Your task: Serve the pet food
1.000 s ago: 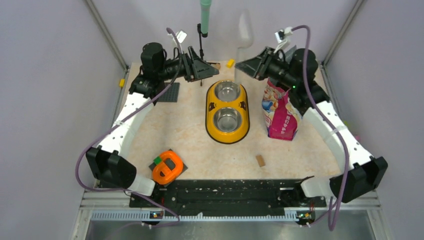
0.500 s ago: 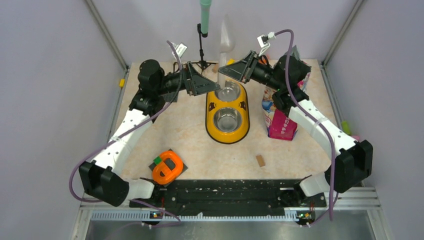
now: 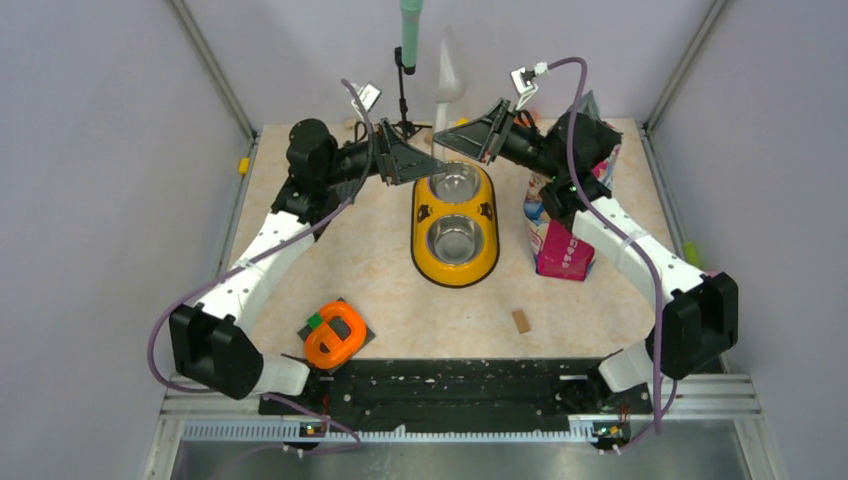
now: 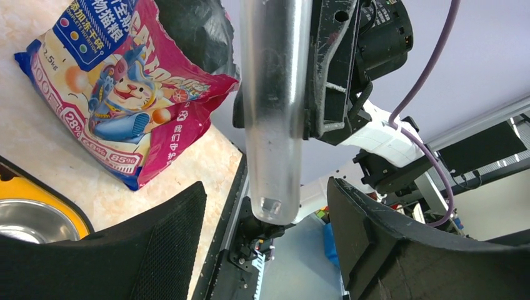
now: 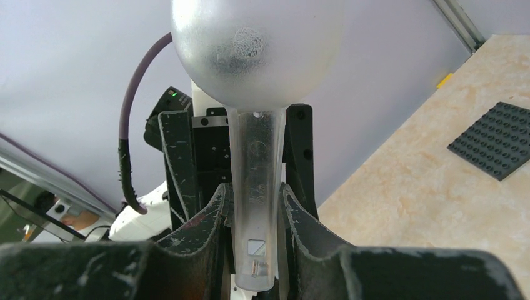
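Moved since a second ago: the right arm has shifted a little left at the far end of the feeder, carrying the scoop; the left arm has moved only slightly.

- Right pincer: clenched on the handle of the scoop, one finger on each side.
- Scoop: clear plastic, held upright, bowl uppermost, handle pointing down.
- Left pincer: released, fingers spread to either side of the scoop's handle end, a gap showing on both sides.
- Feeder: yellow, oblong, two steel bowls in line. The far bowl lies just below both pincers; the near bowl sits toward the arm bases.
- Pet food bag: glossy pink with cartoon animal print, standing on the bench just right of the feeder, partly under the right arm, top open. The pellets themselves cannot be seen in any view.
- Tan block: on the bench, nearer than the bag, apart from it.
- Orange ring: near-left of the bench, on a dark plate.
- Grey studded plate: flat on the bench at the left.
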Robot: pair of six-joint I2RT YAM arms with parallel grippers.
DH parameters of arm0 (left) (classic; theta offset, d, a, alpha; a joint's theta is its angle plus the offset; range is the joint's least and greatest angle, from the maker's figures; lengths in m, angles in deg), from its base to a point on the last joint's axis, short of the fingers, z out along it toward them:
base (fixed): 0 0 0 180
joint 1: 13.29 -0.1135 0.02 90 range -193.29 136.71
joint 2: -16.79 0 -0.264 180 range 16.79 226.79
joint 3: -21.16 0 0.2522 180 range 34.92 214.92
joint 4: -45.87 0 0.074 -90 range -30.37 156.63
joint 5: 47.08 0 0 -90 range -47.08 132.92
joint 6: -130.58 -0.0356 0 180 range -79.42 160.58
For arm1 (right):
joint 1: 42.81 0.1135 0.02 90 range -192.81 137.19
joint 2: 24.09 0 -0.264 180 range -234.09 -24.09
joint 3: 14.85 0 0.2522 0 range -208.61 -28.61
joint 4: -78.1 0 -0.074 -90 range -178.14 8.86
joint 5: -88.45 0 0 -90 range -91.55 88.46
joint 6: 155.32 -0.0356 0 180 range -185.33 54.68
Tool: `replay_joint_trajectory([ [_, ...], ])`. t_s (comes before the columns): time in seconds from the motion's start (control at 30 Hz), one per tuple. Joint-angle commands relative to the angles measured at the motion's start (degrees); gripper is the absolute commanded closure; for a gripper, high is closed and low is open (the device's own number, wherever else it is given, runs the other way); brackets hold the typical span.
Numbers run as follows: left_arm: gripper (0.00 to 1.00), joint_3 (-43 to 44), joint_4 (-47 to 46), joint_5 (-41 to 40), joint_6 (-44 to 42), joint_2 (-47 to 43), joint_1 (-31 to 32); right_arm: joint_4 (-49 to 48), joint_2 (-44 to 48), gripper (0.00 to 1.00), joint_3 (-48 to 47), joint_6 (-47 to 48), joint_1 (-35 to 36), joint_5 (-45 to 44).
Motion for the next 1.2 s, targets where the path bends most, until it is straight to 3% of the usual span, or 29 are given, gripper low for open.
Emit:
replay_joint_trajectory([
  [0.0, 0.26, 1.06, -6.63, -0.68, 2.27, 1.39, 0.93, -5.29, -0.25, 1.0, -0.15, -1.06, 0.54, 1.26],
  [0.13, 0.34, 2.04, -7.35, -1.0, 2.96, 2.92, 1.48, -6.17, -0.55, 1.0, 0.11, -1.84, 0.62, 1.94],
  [0.3, 0.57, 2.52, -9.69, -1.59, 4.87, 3.79, 1.6, -5.08, -0.62, 1.0, 0.07, -1.21, 0.62, 2.69],
  [0.47, 1.0, 2.38, -12.91, -1.91, 7.76, 4.31, 1.59, -3.2, -0.33, 1.0, 0.44, -0.27, 0.62, 2.8],
  [0.53, 1.0, 2.55, -12.04, -1.5, 7.18, 4.23, 1.57, 0.52, -0.11, 0.97, -0.16, 1.43, 0.62, 2.24],
  [0.63, 1.0, 3.35, -2.96, -2.83, 1.96, 2.74, 1.59, 9.94, 0.73, 0.41, -2.79, 7.64, 0.32, -0.09],
  [0.7, 1.0, 3.22, 3.88, -5.17, -2.88, 0.89, 1.51, 17.04, 1.98, 0.24, -4.7, 12.04, -0.44, -2.97],
  [0.93, 1.0, 0.17, 33.77, -18.41, -21.88, -5.59, 0.11, 38.97, 8.51, 0.19, -7.61, 26.5, -4.71, -15.64],
  [1.07, 1.0, 0.44, 48.13, -37.56, -27.59, -6.45, -0.54, 48.41, 12.82, 0.19, -8.14, 32.94, -5.57, -27.05],
  [1.17, 1.0, -0.13, 53.19, -52.37, -27.89, -4.79, -0.52, 51.54, 14.44, 0.19, -7.46, 35.32, -6.49, -32.47],
])
